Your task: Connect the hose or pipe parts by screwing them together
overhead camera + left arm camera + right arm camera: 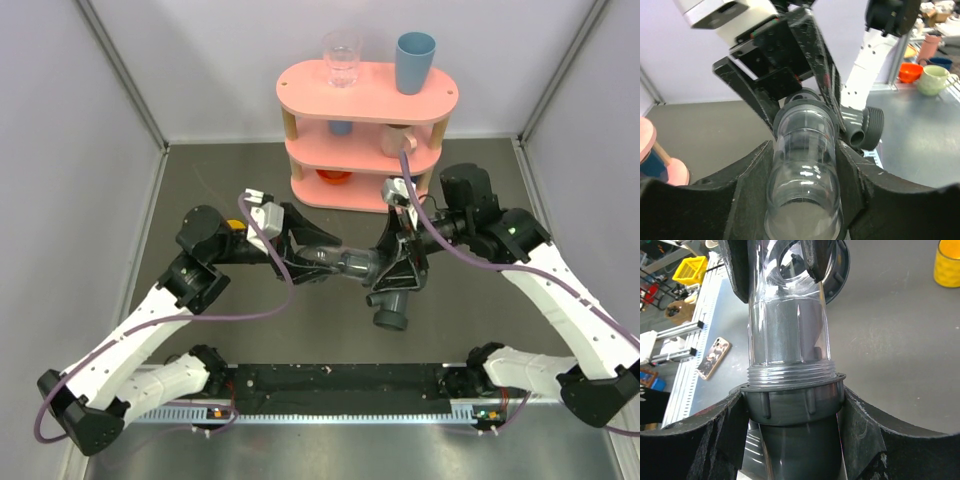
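A translucent smoky tube (345,264) and a dark grey T-shaped fitting (392,300) hang joined end to end above the table's middle. My left gripper (328,260) is shut on the tube (805,160), a black finger (747,180) pressed to each side. My right gripper (402,262) is shut on the fitting's ribbed collar (792,402). The tube's threaded end (790,374) sits in that collar with a few threads showing above its rim. The fitting's side branch (866,128) points away to the right in the left wrist view.
A pink three-tier shelf (365,95) stands at the back with a clear glass (342,55) and a blue cup (414,60) on top. A yellow cup (947,265) stands on the table near the left arm. An orange bowl (910,71) and a pale mug (932,80) sit on the shelf.
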Robot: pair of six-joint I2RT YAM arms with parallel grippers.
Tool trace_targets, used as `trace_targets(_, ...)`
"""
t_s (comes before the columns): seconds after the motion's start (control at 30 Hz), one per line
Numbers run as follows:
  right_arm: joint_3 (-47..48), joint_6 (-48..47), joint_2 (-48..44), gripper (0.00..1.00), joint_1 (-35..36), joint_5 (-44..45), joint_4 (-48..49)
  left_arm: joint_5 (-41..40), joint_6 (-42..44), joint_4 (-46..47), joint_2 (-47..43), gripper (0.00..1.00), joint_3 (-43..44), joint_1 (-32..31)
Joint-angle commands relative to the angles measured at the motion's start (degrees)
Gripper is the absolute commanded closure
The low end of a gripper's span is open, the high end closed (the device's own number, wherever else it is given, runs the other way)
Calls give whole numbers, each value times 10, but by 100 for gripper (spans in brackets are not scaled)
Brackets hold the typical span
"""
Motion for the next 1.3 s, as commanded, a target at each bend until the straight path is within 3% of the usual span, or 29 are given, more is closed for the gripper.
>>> trace_targets(0.0,15,-33,-25,100,1,37,44,-130,-56,-13,-6,42,22,-7)
trace_targets(0.1,14,-41,-28,100,1,50,42,-144,-70,-29,-8,29,34,-7)
trace_targets(0.27,12,-58,-29,100,1,62,36,-186,-108,-43,-30,20,36,-7)
trace_targets(0.3,13,-60,-29,100,0,64,35,-195,-118,-45,-34,8,38,-7)
trace_targets(0.33,14,-66,-29,100,0,67,34,-210,-135,-50,-35,5,43,-6)
trace_targets(0.43,14,-82,-33,100,1,90,29,-245,-176,-100,-31,3,85,-7)
trace_targets(0.5,17,-95,-36,100,1,141,31,-261,-200,-165,-20,3,130,-7)
trace_targets(0.6,17,-160,-50,100,15,236,32,-356,-267,-259,-3,10,184,-6)
trace_targets(0.73,0,-241,-85,100,53,415,69,-429,-408,-376,10,18,246,1)
trace_targets(0.9,-30,-312,-138,100,104,506,132,-464,-567,-441,-2,21,236,6)
trace_targets(1.0,-31,-341,-145,100,136,550,140,-426,-629,-435,-2,22,208,15)
trace_targets(1.1,-30,-359,-147,100,154,581,142,-379,-731,-369,-4,24,159,22)
trace_targets(1.27,-27,-372,-147,100,179,613,142,-347,-804,-248,-2,24,103,22)
